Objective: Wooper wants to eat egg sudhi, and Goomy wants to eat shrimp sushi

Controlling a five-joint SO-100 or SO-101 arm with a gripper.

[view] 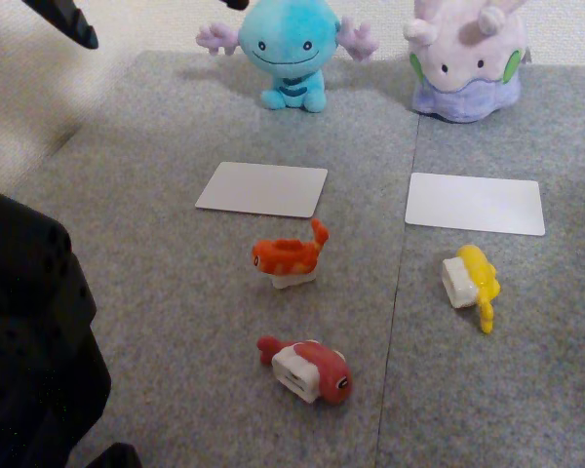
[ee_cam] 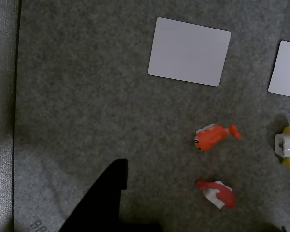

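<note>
Blue Wooper sits at the back left of the grey mat in the fixed view, and lilac Goomy at the back right. The orange shrimp sushi lies mid-mat, below the left white card. The yellow egg sushi lies on its side below the right card. My gripper hangs high at the top left, far from all the toys. The wrist view has one black finger at the bottom edge, with nothing held.
Two white cards lie flat in front of the plush toys. A larger dark red-pink toy sushi lies nearest the front. The black arm body fills the lower left of the fixed view.
</note>
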